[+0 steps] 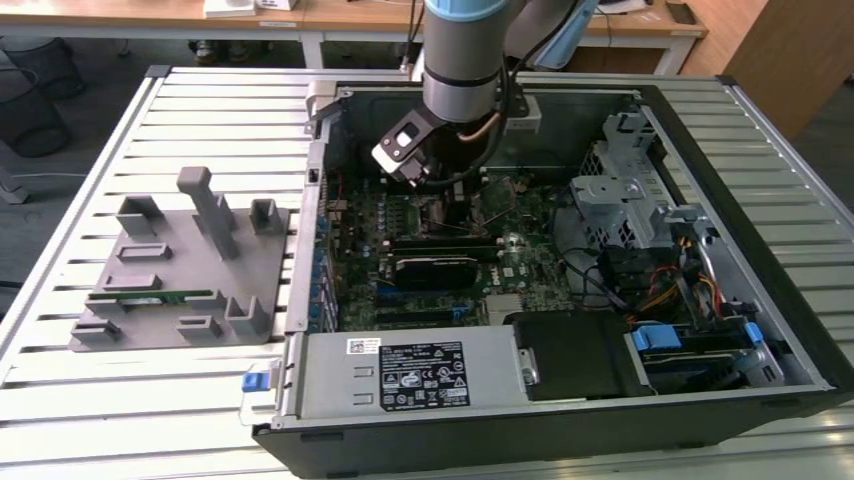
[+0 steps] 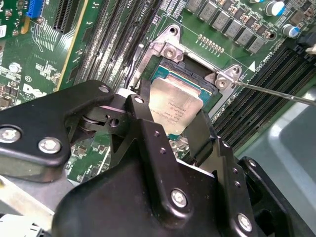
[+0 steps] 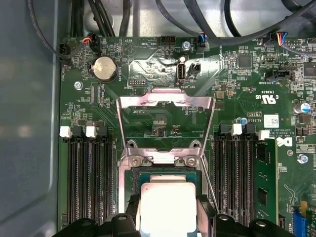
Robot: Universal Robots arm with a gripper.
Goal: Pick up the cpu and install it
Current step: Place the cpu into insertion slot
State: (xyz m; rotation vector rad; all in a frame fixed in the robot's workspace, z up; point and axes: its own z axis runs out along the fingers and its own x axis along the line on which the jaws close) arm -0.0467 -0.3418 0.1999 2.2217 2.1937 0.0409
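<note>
The cpu point(image 2: 175, 109) is a flat square chip with a silvery top, and it sits level over the open socket point(image 3: 143, 178) on the green motherboard point(image 1: 527, 265). My gripper point(image 2: 170, 126) reaches down into the computer case point(image 1: 747, 330), with a black finger point(image 2: 140, 116) against one side of the chip and the other against the opposite side. In the first wrist view the cpu point(image 3: 168, 207) lies between the same two fingers. I cannot tell whether it rests fully in the socket. In the exterior view the gripper point(image 1: 451, 205) hangs below the arm's wrist.
The socket's metal load plate point(image 3: 165, 101) stands flipped open, and its thin lever rod point(image 2: 276, 94) sticks out sideways. Memory slots point(image 3: 89, 182) flank the socket, one holding a green stick point(image 3: 264, 182). A grey fixture point(image 1: 187, 270) lies on the slatted table at the exterior view's left.
</note>
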